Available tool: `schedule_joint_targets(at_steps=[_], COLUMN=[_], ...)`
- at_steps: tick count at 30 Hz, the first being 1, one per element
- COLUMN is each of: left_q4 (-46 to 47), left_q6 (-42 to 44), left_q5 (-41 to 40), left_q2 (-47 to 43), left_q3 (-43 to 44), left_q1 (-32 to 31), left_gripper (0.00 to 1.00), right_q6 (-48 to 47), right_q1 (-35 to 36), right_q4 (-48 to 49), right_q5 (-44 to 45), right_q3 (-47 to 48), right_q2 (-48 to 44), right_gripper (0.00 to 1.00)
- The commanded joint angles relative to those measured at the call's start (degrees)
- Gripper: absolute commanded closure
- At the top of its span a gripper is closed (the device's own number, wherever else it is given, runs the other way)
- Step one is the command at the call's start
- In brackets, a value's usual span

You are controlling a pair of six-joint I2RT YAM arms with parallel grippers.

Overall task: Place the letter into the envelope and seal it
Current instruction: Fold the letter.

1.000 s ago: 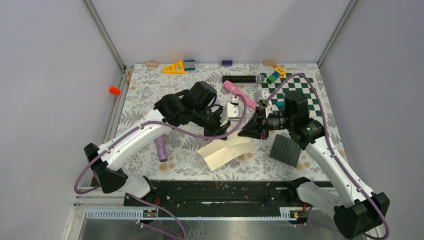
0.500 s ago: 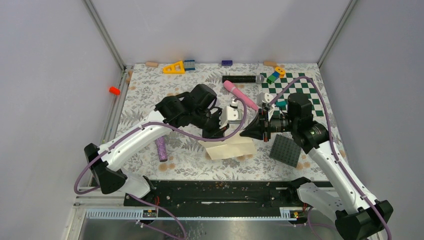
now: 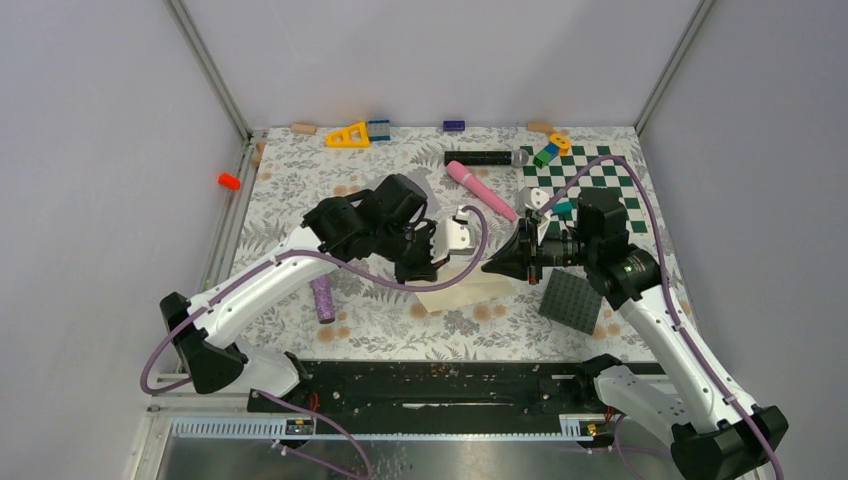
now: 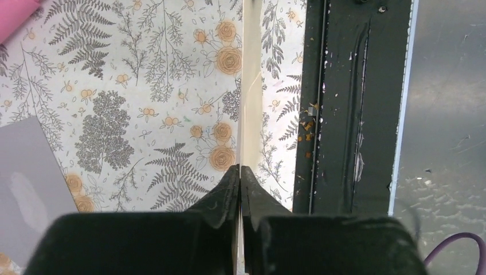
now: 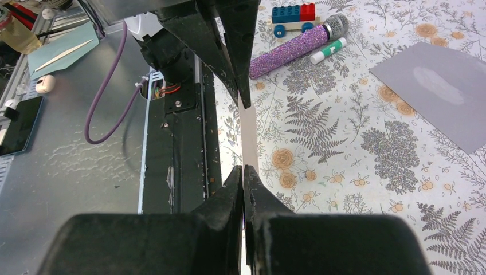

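The letter (image 3: 466,293) is a tan sheet held off the table between both arms, seen as a narrow strip from above. It runs edge-on through both wrist views (image 4: 250,86) (image 5: 249,137). My left gripper (image 3: 432,270) (image 4: 239,169) is shut on its left end. My right gripper (image 3: 493,268) (image 5: 243,169) is shut on the opposite end, facing the left one. The envelope (image 4: 28,189) (image 5: 441,91) lies flat and grey on the floral table, beside the letter. From above, my left arm covers most of it.
A pink cylinder (image 3: 478,188) and a black microphone (image 3: 485,158) lie behind the grippers. A purple glitter microphone (image 3: 323,298) is at left, a dark grey studded plate (image 3: 571,300) at right by the checkerboard (image 3: 600,190). A black rail (image 3: 430,385) lines the near edge.
The right gripper has closed on the letter's end. The sheet, which drooped wide toward the table, now hangs as a narrow strip between the two grippers. The left arm shifted slightly left.
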Motion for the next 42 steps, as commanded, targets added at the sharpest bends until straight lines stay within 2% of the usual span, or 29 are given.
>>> schedule_joint_targets(at_steps=[1,2,4,6,9,10,12,13,15,16,17,19,20,22,23,24,25,26,29,31,37,42], left_q4=[-0.08,-0.03,-0.14,-0.21,-0.34,-0.5,-0.98,-1.06,-1.06,-1.0,-1.04,-1.01,-1.04,-1.13,-1.14,-1.46,-1.7,-1.96,-1.99,-1.96,-1.37,0.61], left_q6=[1.21,1.23,1.07,1.35,1.85,1.96,2.53,2.58,2.73,2.72,2.81,3.0,3.15,3.56,3.68,4.04,4.32,4.47,4.66,4.48,4.39,2.23], left_q5=[-2.93,-3.12,-3.89,-4.54,-5.3,-5.55,-5.78,-6.07,-6.27,-6.54,-6.78,-7.02,-7.1,-7.26,-7.33,-7.05,-6.89,-6.76,-6.55,-6.91,-6.35,-4.73], left_q2=[-3.03,-3.19,-3.4,-3.85,-4.57,-4.79,-5.14,-5.37,-5.82,-6.09,-6.29,-6.9,-7.16,-7.78,-8.08,-8.28,-8.48,-8.64,-9.13,-9.14,-9.51,-7.67], left_q3=[-1.35,-1.49,-1.62,-2.02,-2.79,-3.08,-3.48,-3.7,-4.1,-4.25,-4.38,-4.67,-4.77,-5.08,-5.32,-5.48,-5.6,-5.75,-6.42,-6.39,-6.05,-3.59], left_q1=[0.0,-0.04,-0.06,-0.03,-0.03,-0.08,-0.01,-0.02,0.01,0.08,0.15,0.45,0.75,1.29,1.61,1.89,2.09,2.3,2.72,2.88,3.52,3.53], left_gripper=[1.0,1.0,0.84,0.74,0.65,0.69,0.96,1.0,1.0,0.97,0.86,0.72,0.68,0.67,0.68,0.77,0.93,1.0,1.0,0.82,0.52,0.5], right_q6=[-1.26,-1.18,-0.96,-0.74,-0.46,-0.38,-0.2,-0.17,0.02,0.13,0.16,0.22,0.24,0.25,0.25,0.2,0.12,0.16,0.18,0.33,0.46,1.05], right_q1=[-0.43,-0.44,-0.49,-0.61,-0.86,-0.9,-0.93,-1.03,-1.04,-1.13,-1.14,-1.23,-1.29,-1.45,-1.49,-1.55,-1.66,-1.72,-1.76,-1.85,-1.92,-1.85], right_q4=[-0.52,-0.51,-0.5,-0.52,-0.52,-0.56,-0.57,-0.49,-0.55,-0.51,-0.51,-0.51,-0.57,-0.5,-0.54,-0.62,-0.66,-0.68,-0.61,-0.66,-0.68,-0.55], right_q5=[0.46,0.5,0.74,0.98,1.07,1.01,0.9,0.9,0.81,0.77,0.73,0.64,0.63,0.57,0.55,0.62,0.56,0.55,0.45,0.37,0.33,-0.14], right_q3=[2.36,2.41,2.63,2.77,3.08,3.15,3.27,3.27,3.44,3.59,3.65,3.78,3.75,3.79,3.74,3.74,3.83,3.83,4.02,4.1,4.05,4.23], right_q2=[-1.09,-1.09,-1.17,-1.27,-1.56,-1.61,-1.58,-1.57,-1.51,-1.45,-1.5,-1.52,-1.49,-1.58,-1.65,-1.65,-1.64,-1.74,-1.63,-1.52,-1.55,-0.76], right_gripper=[1.0,1.0,1.0,1.0,1.0,1.0,1.0,1.0,1.0,1.0,1.0,1.0,1.0,1.0,1.0,1.0,1.0,1.0,1.0,1.0,1.0,1.0])
